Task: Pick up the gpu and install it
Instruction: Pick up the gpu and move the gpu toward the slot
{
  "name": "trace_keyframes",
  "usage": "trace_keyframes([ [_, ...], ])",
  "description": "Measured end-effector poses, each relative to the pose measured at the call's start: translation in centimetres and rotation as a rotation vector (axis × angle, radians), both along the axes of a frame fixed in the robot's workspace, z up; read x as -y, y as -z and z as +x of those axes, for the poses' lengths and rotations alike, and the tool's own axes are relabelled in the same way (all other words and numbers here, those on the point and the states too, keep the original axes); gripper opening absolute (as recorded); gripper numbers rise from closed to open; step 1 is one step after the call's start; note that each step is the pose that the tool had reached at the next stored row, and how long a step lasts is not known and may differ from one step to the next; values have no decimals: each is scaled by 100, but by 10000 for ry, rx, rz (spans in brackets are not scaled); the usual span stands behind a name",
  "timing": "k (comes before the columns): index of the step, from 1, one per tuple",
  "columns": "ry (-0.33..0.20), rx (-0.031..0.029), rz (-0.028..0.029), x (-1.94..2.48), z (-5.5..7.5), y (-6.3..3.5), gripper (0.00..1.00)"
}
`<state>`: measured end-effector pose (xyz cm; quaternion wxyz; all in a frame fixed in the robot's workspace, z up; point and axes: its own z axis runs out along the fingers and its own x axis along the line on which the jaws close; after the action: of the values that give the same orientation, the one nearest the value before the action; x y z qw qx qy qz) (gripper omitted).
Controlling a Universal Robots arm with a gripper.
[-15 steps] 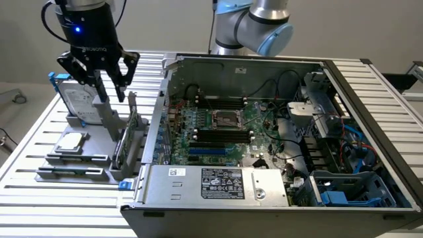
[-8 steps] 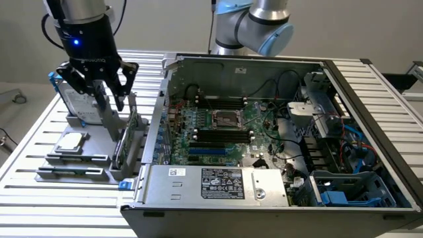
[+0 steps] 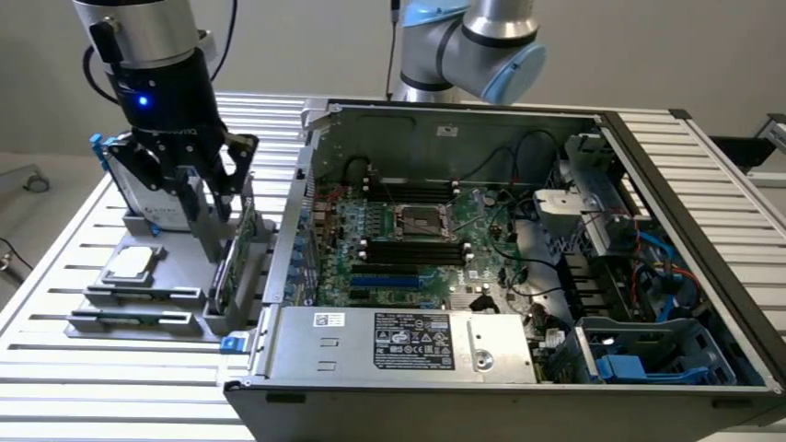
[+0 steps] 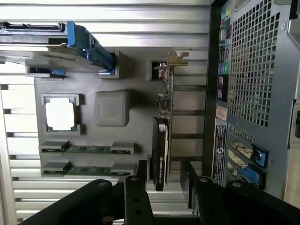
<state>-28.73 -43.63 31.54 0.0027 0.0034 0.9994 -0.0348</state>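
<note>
One black two-fingered gripper (image 3: 212,228) (image 4: 165,180), jaws part open. One finger sits on each side of the one gpu (image 4: 162,136), a thin card with black cooler and green board, and neither clamps it. Card stands on edge in one grey moulded tray (image 4: 140,98), beside one open grey computer case (image 3: 516,112). Also in tray: one square silver processor chip (image 4: 60,114), two green memory sticks (image 4: 86,149), one blue-framed silver hard drive (image 4: 70,47).
</note>
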Motion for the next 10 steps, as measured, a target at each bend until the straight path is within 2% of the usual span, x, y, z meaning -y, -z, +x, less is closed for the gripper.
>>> trace_keyframes([
  [10,295,3,1,43,23,182,42],
])
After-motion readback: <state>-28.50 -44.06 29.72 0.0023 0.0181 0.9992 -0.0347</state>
